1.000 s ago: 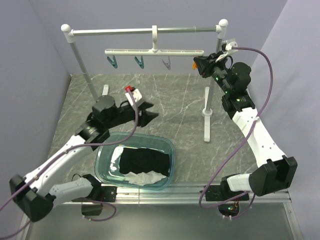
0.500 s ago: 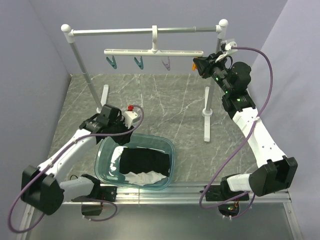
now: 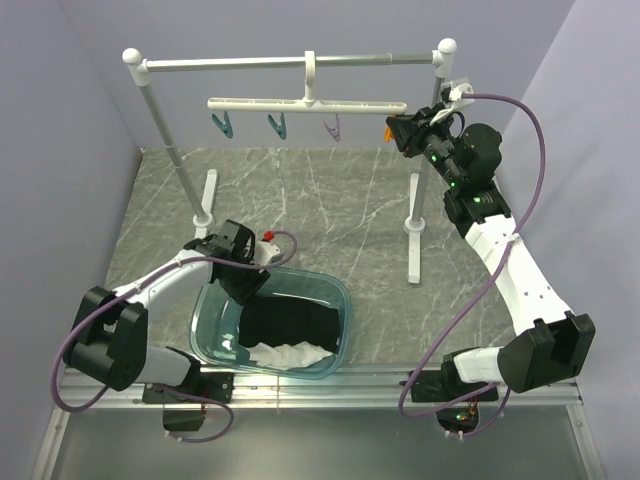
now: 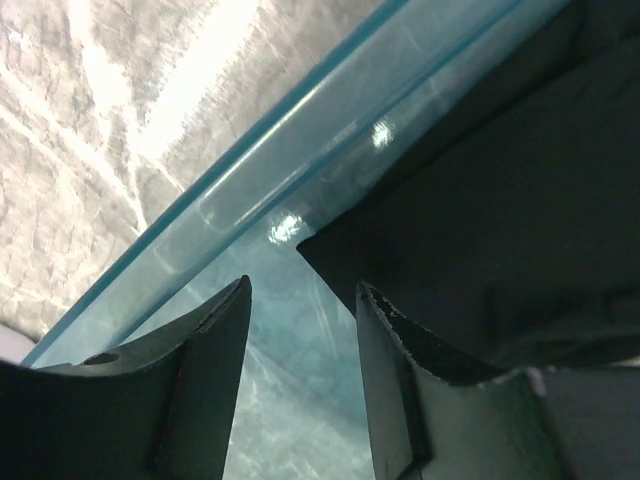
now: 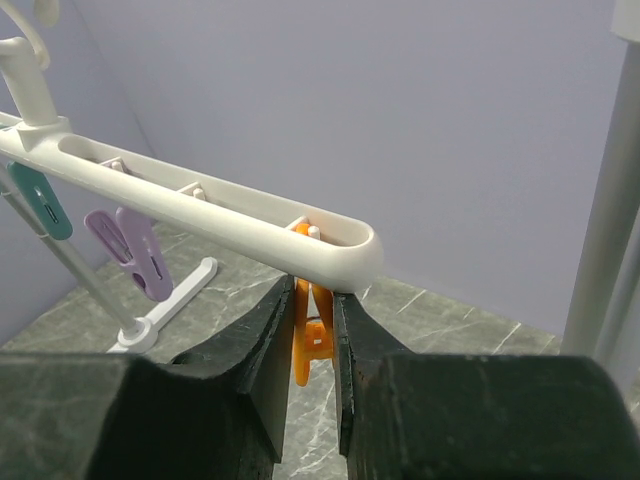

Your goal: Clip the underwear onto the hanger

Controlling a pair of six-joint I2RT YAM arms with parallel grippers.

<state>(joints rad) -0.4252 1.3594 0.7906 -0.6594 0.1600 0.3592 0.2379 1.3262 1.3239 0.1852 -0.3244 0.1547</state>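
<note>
The black underwear (image 3: pixel 290 320) lies in a teal tub (image 3: pixel 340 295). It fills the right of the left wrist view (image 4: pixel 490 210). My left gripper (image 3: pixel 250 283) is open and empty, pointing down inside the tub's far-left rim (image 4: pixel 290 150), with the underwear's corner just beyond its fingertips (image 4: pixel 385 330). The white hanger (image 3: pixel 305 103) hangs from the rack rail with two teal pegs (image 3: pixel 225 125), a purple one (image 3: pixel 333 128) and an orange one. My right gripper (image 3: pixel 400 130) is shut on the orange peg (image 5: pixel 308 345) under the hanger's right end (image 5: pixel 340 250).
A white cloth (image 3: pixel 290 355) lies in the tub in front of the underwear. The tall rack has posts at the left (image 3: pixel 165 140) and right (image 3: pixel 415 220), each with a white foot on the marble table. Purple walls stand behind and on both sides.
My left arm has swung back toward the near left and lowered its gripper into the tub's far-left corner. The right arm has not moved.
</note>
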